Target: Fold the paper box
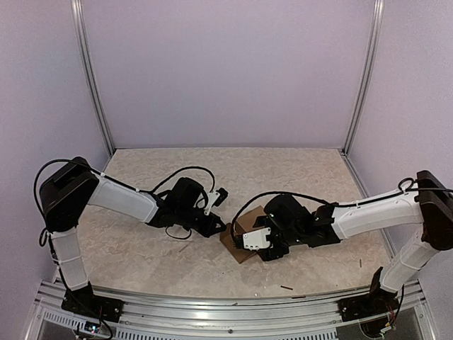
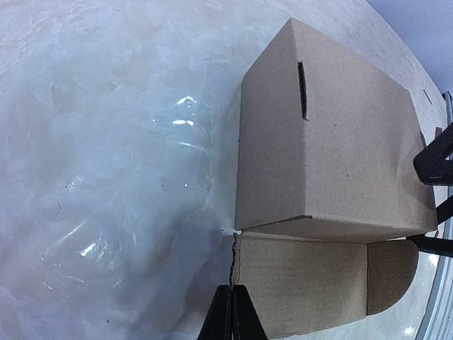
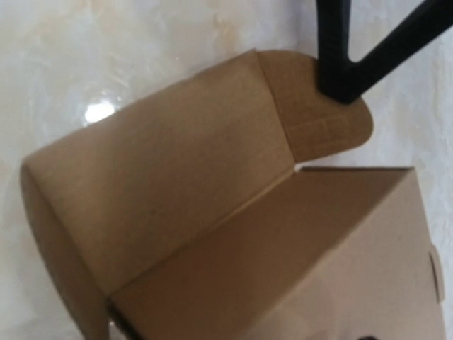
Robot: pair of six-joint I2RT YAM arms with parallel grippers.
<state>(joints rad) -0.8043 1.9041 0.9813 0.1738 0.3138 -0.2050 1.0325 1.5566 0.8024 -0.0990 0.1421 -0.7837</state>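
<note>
From above, the paper box [image 1: 241,228] is sitting on the bench [image 1: 141,255] at lower centre. In the left wrist view, the left fingers [image 2: 221,320] are pressing together at the bottom edge, holding nothing visible. The right fingers [image 2: 433,157] are standing wide apart at the box's right edge, and I cannot tell whether they are gripping it. In the right wrist view, the box is filling the frame.

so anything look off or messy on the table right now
Small dark scraps lie loose on the table near its front edge, apart from the paper box. The box itself looks undamaged; one end is just unclosed, its rounded flap sticking out.
</note>
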